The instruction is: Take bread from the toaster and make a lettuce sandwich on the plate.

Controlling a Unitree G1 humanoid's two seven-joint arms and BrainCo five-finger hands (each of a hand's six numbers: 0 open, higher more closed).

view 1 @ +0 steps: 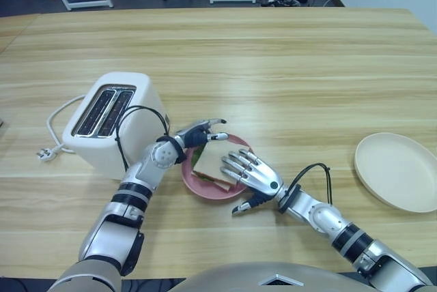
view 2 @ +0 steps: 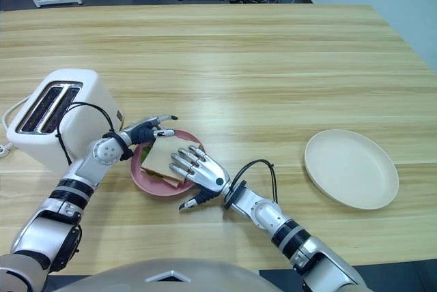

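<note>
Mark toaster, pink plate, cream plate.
toaster (view 1: 147, 97), left eye view, white top beside the slots
pink plate (view 1: 200, 190), left eye view, bare near-left rim
cream plate (view 2: 350, 168), right eye view, bare centre

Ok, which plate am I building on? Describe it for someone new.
Find the white toaster on the left of the table. Just right of it sits a small pink plate carrying the sandwich. The only other plate, far right, is cream and larger.
</note>
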